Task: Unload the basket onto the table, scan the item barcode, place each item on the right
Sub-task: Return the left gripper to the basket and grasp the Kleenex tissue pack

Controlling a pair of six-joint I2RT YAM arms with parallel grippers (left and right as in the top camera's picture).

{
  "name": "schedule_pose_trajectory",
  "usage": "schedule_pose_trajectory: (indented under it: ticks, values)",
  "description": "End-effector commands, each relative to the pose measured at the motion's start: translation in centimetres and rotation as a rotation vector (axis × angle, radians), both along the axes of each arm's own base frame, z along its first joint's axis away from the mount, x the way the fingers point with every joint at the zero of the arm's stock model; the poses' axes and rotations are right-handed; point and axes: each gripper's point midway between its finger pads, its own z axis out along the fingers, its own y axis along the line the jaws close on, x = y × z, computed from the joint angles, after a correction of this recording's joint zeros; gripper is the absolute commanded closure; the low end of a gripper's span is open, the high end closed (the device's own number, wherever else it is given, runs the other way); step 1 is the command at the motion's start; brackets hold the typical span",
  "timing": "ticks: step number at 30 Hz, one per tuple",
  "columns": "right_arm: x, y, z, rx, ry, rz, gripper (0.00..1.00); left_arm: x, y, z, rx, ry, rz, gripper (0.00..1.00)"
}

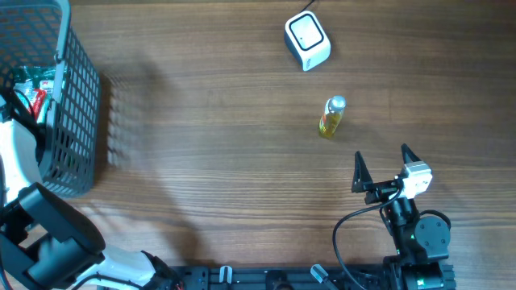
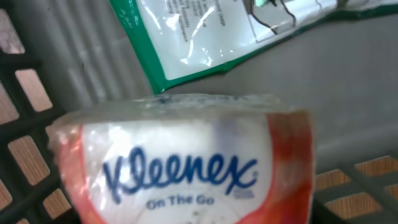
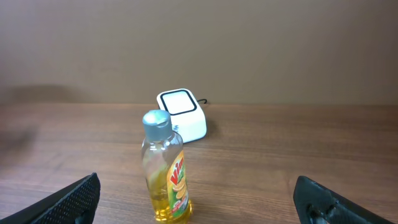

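A Kleenex tissue pack (image 2: 180, 168), white with red-orange ends, fills the left wrist view from very close. It lies inside the dark mesh basket (image 1: 76, 105) at the far left, where my left arm reaches in. My left fingers do not show, so their state is unclear. A small bottle of yellow liquid (image 1: 331, 117) stands on the wooden table, with the white scanner (image 1: 307, 41) behind it. My right gripper (image 1: 383, 165) hovers open near the front right. It faces the bottle (image 3: 165, 168) and the scanner (image 3: 181, 115), with nothing between its fingers (image 3: 81, 196).
A green-edged plastic packet (image 2: 193, 37) lies in the basket just beyond the tissue pack. The basket's mesh walls (image 2: 25, 124) close in around my left wrist. A black cable (image 1: 347, 234) loops beside the right arm's base.
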Motion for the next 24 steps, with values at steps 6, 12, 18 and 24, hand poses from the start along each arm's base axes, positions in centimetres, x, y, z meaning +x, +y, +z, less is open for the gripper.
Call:
schedule_pose_trajectory:
  ticks: [6,12,18,24]
  values:
    - [0.0,-0.3,0.1,-0.01,-0.007,-0.013,0.0,-0.2,0.2,-0.3,0.004,0.008,0.003,0.57]
    - [0.0,-0.3,0.1,-0.01,-0.007,-0.013,0.0,2.8,2.5,9.8,0.102,-0.229,0.015,0.63]
    - [0.0,-0.3,0.1,-0.01,-0.007,-0.013,0.0,4.1,3.6,24.0,0.323,-0.525,0.002,0.67]
    - [0.0,-0.3,0.1,-0.01,-0.007,-0.013,0.0,4.1,-1.2,35.4,0.423,-0.811,-0.12,0.66]
